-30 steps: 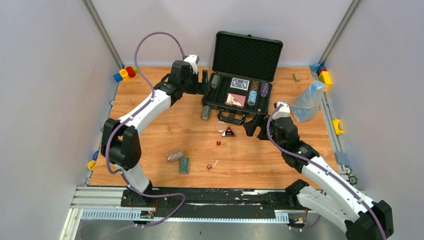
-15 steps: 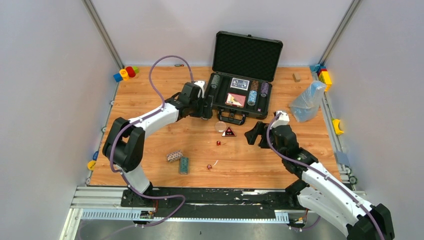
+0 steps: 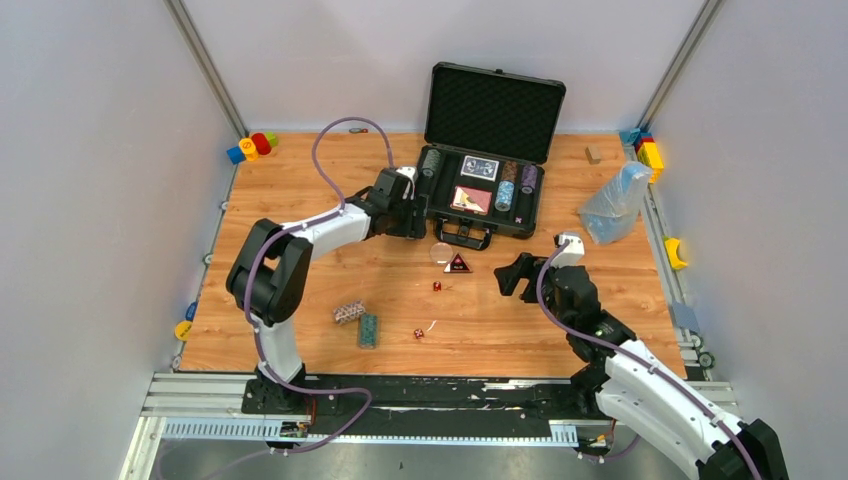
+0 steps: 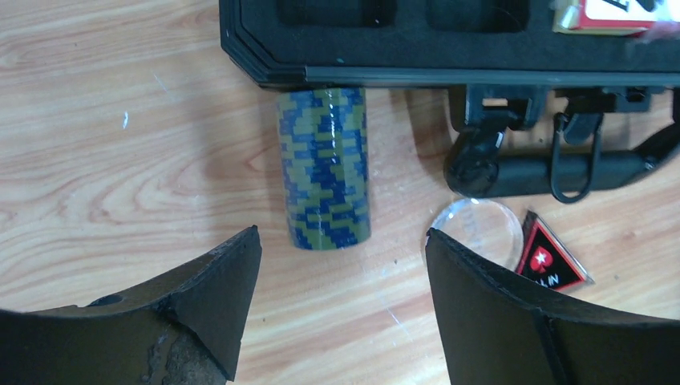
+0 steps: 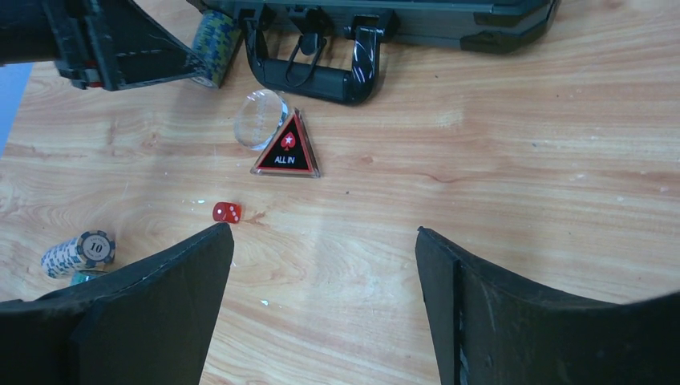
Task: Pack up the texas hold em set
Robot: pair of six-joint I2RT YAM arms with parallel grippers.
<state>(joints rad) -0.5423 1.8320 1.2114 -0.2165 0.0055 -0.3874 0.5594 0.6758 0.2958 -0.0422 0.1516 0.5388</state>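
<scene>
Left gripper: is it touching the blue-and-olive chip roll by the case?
Apart. The left wrist view shows bare table between the chip roll and the left gripper on both sides.

the roll (image 4: 324,168) lies with one end against the case (image 4: 257,40) front, so that end is blocked. bare wood (image 4: 144,144) flanks its left; the handle (image 4: 553,168), clear disc (image 4: 477,228) and button (image 4: 549,261) crowd its right. the left gripper (image 4: 341,234) stands wider than the roll. ahead of the right gripper (image 5: 325,237) the wood is open, bar the button, the clear disc and one die (image 5: 227,212).
</scene>
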